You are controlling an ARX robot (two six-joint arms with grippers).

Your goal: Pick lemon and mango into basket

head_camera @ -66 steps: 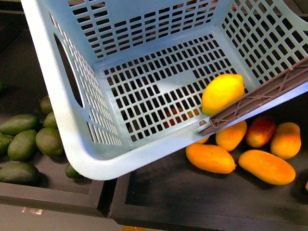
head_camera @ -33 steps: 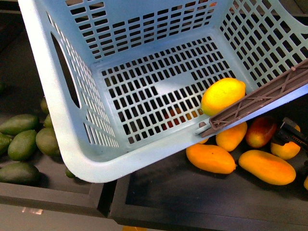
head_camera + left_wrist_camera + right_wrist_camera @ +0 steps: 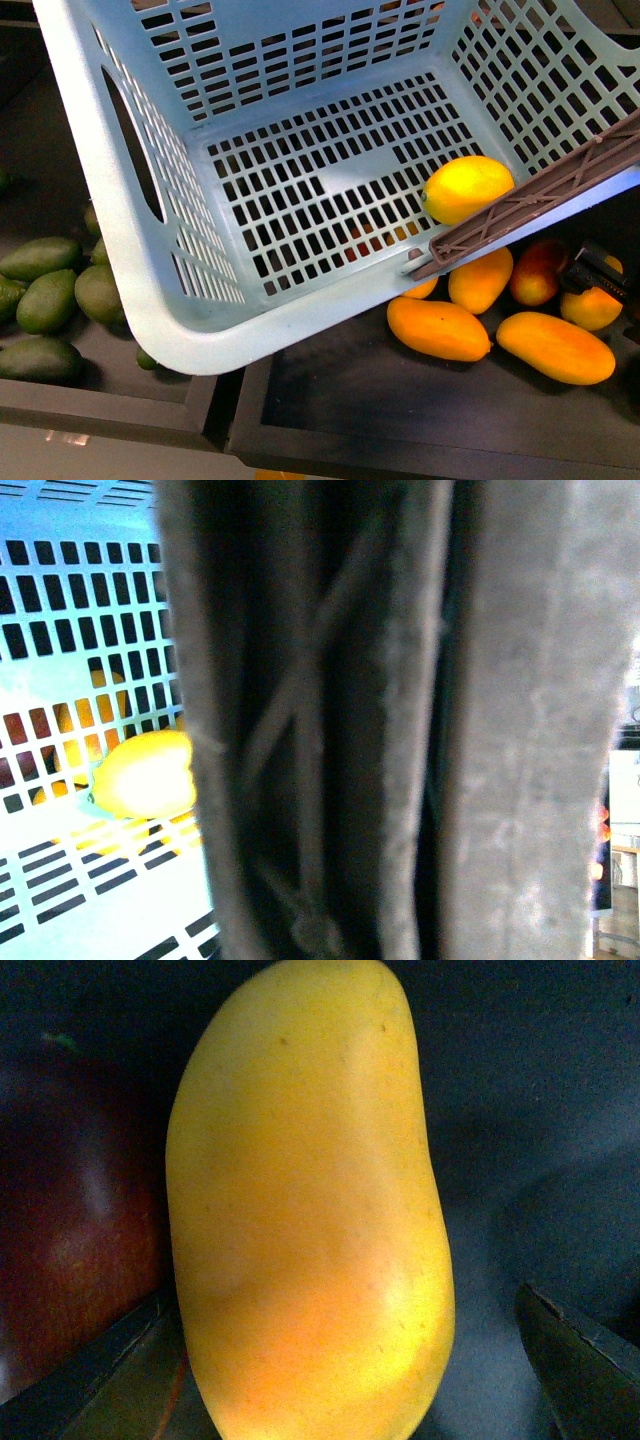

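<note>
Dark tray (image 3: 400, 420): right tool (image 3: 597, 274) spread astride mango (image 3: 310, 1210), red mango (image 3: 535, 275) seemingly touching, basket handle (image 3: 540, 200) nearby.

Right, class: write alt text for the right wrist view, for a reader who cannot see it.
A smooth, elongated orange-yellow mango fills the frame, lying on a dark surface between the two dark fingers of the open right gripper. A glossy dark red mango sits beside it.

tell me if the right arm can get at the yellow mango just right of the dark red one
Probably yes. The right claw sits open over that mango, straddling it, with nothing covering it. The dark red mango crowds one side, so closing may be tight.
</note>
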